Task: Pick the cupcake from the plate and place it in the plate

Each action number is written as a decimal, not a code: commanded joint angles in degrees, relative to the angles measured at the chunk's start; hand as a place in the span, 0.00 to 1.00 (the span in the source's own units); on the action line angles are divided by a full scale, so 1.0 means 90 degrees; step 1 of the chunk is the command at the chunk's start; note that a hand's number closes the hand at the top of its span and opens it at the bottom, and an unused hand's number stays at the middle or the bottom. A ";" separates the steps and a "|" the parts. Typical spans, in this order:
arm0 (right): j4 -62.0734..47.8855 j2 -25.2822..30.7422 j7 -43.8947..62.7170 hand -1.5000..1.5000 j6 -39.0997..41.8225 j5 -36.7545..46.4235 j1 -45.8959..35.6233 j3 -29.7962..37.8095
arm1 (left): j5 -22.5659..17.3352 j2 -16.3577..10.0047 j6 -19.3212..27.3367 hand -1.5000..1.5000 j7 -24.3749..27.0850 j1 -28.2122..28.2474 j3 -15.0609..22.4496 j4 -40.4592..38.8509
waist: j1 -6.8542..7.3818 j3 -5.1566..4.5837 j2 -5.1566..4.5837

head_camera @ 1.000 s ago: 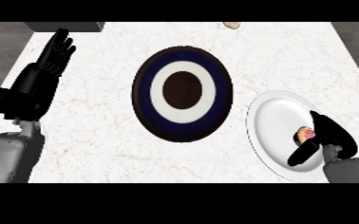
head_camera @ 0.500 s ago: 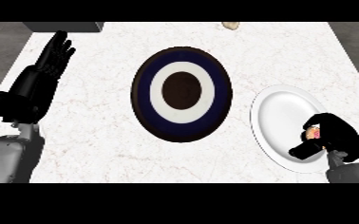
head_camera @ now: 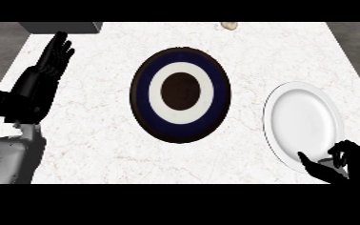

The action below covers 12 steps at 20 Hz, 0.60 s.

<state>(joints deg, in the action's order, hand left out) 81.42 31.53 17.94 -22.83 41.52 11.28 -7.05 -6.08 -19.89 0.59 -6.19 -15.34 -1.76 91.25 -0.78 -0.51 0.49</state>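
The white plate at the right shows a bare face with no cupcake on it. My right hand is at the plate's near edge by the lower right corner, its fingers and thumb curled. The cupcake itself is hidden; it shows nowhere on the counter. In the middle lies the dark blue plate with a white ring and a brown centre, nothing on it. My left hand rests open at the far left, fingers up.
A small beige object lies at the counter's far edge. A grey box sits at the back left corner. White marble counter spreads between the plates and around them.
My right hand closed over the pink cupcake on the white plate and drew back toward the lower right corner; the cupcake no longer shows on that plate. The left hand stayed still.
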 commanded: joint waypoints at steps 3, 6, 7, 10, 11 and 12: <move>0.1125 -0.0079 -0.0967 1.00 -0.0463 -0.0352 0.0888 0.0098 | 0.0016 0.0034 -0.0133 0.50 -0.0114 -0.0151 -0.0039 -0.0043 | -0.0007 0.0056 -0.0039; 0.2153 -0.0045 -0.1295 1.00 -0.0678 -0.0478 0.1174 0.0062 | 0.0013 -0.0014 -0.0144 0.50 -0.0084 0.0203 -0.0067 0.0304 | -0.0009 0.0055 -0.0011; 0.2369 -0.0089 -0.1521 1.00 -0.0750 -0.0515 0.1390 -0.0029 | -0.0120 -0.0084 -0.0238 0.50 0.0012 0.0060 -0.0274 -0.0020 | -0.0039 0.0053 -0.0025; 0.3387 -0.0161 -0.1564 1.00 -0.0526 -0.0963 0.1077 -0.0152 | 0.0027 0.0066 -0.0147 0.50 0.0138 0.0103 -0.0108 0.0076 | -0.0026 0.0051 -0.0018; 0.3734 -0.0172 -0.1768 1.00 -0.0553 -0.1127 0.1380 -0.0227 | -0.0132 -0.0208 -0.0276 0.50 -0.0139 0.0214 -0.0320 0.0308 | -0.0009 0.0054 0.0005; 0.3691 -0.0485 -0.1673 1.00 -0.0665 -0.0917 0.1050 -0.0478 | 0.0075 0.0033 -0.0200 0.50 0.0277 0.0224 -0.0154 -0.0090 | 0.0008 0.0051 -0.0038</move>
<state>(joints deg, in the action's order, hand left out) 107.73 29.81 5.11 -27.97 34.98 21.37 -8.71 -6.47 -20.24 -1.25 -5.76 -14.10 -3.43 91.86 -0.92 -0.07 0.33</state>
